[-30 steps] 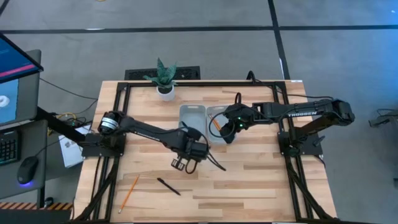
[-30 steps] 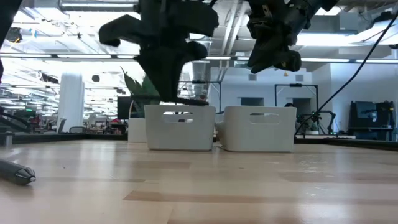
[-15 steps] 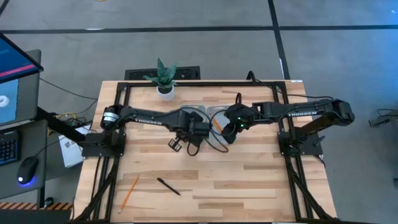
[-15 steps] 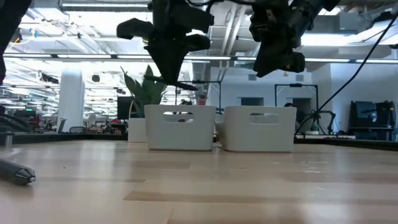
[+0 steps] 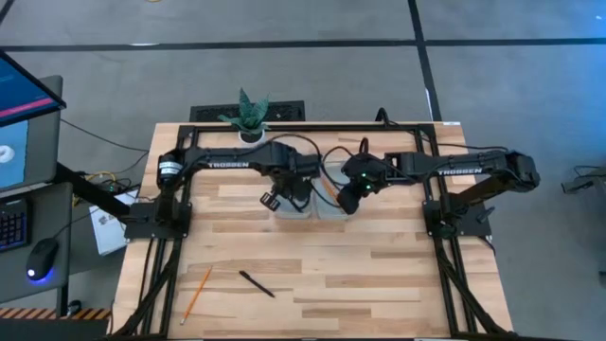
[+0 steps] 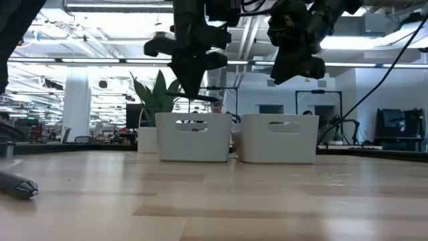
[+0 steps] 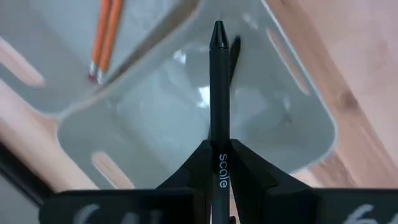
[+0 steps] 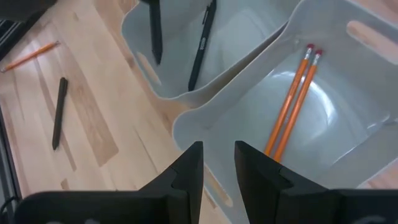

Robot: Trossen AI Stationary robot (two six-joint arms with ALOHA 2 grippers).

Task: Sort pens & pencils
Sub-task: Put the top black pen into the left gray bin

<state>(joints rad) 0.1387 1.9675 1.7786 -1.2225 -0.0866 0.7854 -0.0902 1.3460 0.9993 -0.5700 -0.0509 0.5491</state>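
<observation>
Your left hand [image 7: 217, 180] grips a black pen [image 7: 218, 106] above the left bin [image 7: 298, 124], which holds another pen [image 8: 202, 43]. Your right hand [image 8: 217, 165] hangs empty, fingers apart, over the right bin [image 8: 348, 81] with two pencils [image 8: 292, 106]. One pen [image 5: 256, 283] and one pencil [image 5: 196, 295] lie near the desk's [image 5: 379, 275] front-left corner.

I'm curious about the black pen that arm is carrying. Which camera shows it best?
The left wrist view: the pen fills the frame, pinched in the left gripper above the left bin. The low view shows a sliver; overhead hides it.
</observation>
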